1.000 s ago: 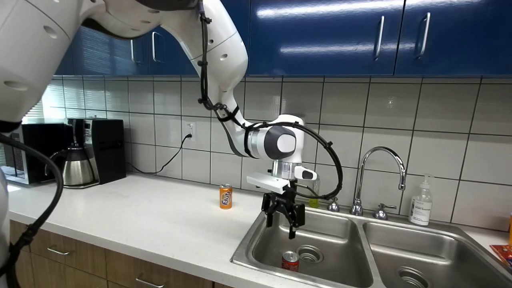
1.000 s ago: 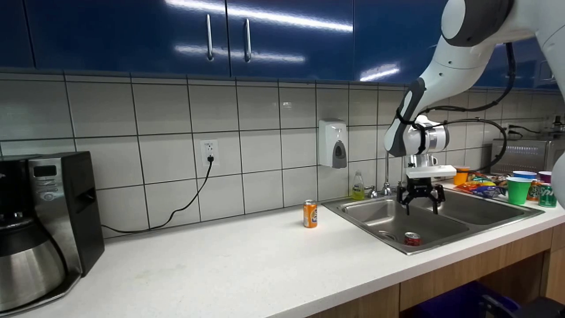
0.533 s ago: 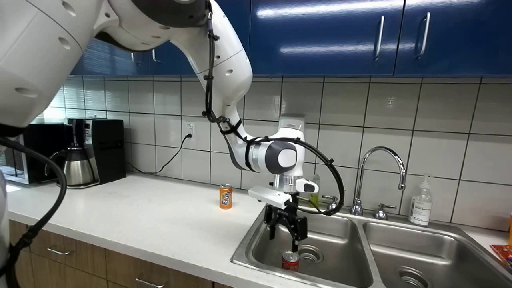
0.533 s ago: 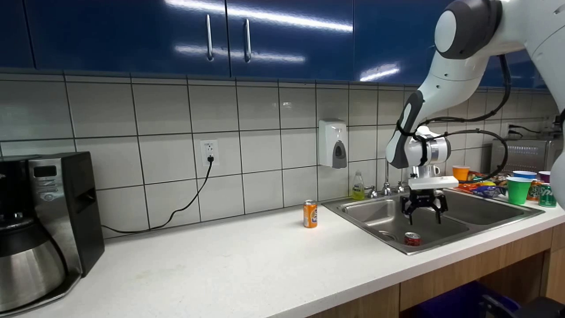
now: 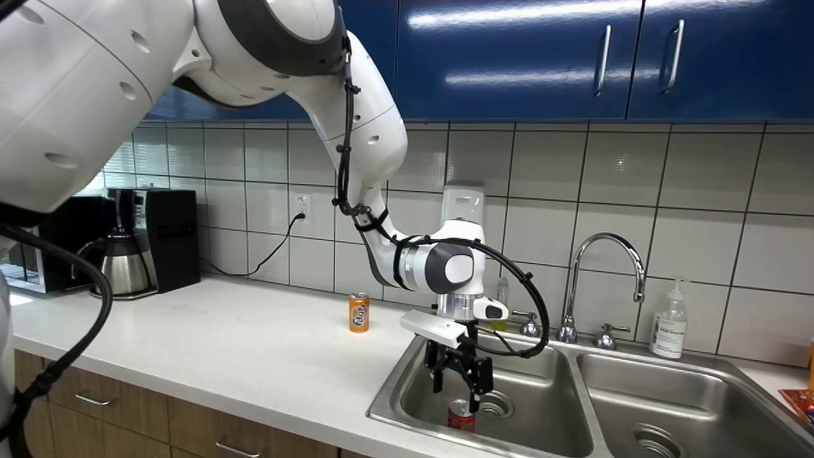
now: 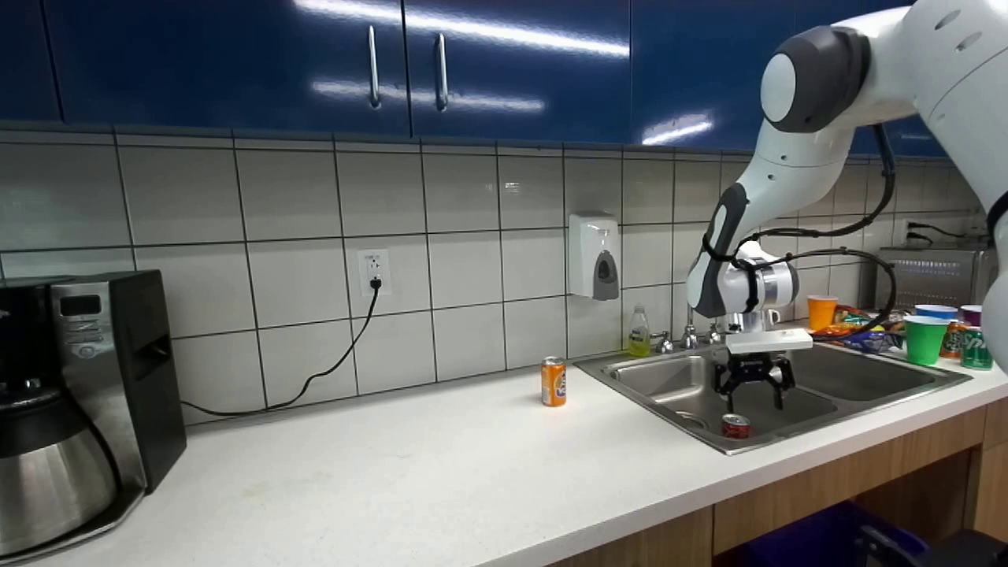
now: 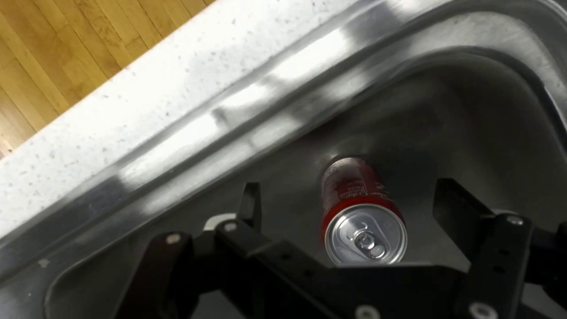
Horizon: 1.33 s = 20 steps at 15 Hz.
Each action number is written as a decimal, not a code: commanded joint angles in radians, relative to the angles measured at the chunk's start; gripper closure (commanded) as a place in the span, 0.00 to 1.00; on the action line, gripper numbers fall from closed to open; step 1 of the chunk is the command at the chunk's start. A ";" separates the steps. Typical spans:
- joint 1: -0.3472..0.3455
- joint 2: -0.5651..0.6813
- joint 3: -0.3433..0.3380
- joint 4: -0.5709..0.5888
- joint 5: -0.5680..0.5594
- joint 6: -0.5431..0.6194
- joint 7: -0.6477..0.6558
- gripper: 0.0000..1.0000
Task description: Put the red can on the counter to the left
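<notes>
The red can (image 5: 461,418) stands upright in the steel sink (image 5: 386,407), in the basin beside the white counter (image 5: 254,343), near the front wall. It also shows in an exterior view (image 6: 736,428) and, silvery top toward the camera, in the wrist view (image 7: 365,232). My gripper (image 5: 456,397) is open and empty, pointing down above the can. In the wrist view, the fingers of the gripper (image 7: 348,192) are wide apart on either side of the can, not touching it. The gripper's body hides the lower edge of the can's top there.
An orange can (image 6: 554,382) stands on the counter beside the sink. A faucet (image 5: 572,286) and soap bottles (image 5: 669,324) stand behind the sink. A coffee maker (image 5: 165,238) is at the counter's far end. Cups (image 6: 924,339) and snack bags stand beyond the sink.
My gripper has moved down into the sink basin, closer to the red can, and stays open. The red can and the orange can have not moved.
</notes>
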 commanded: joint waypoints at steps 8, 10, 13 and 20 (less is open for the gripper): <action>-0.018 0.104 0.014 0.121 0.008 0.011 0.012 0.00; -0.019 0.120 0.015 0.133 0.008 0.015 0.012 0.00; -0.023 0.143 0.017 0.151 0.011 0.024 0.011 0.00; -0.024 0.190 0.019 0.181 0.012 0.046 0.011 0.00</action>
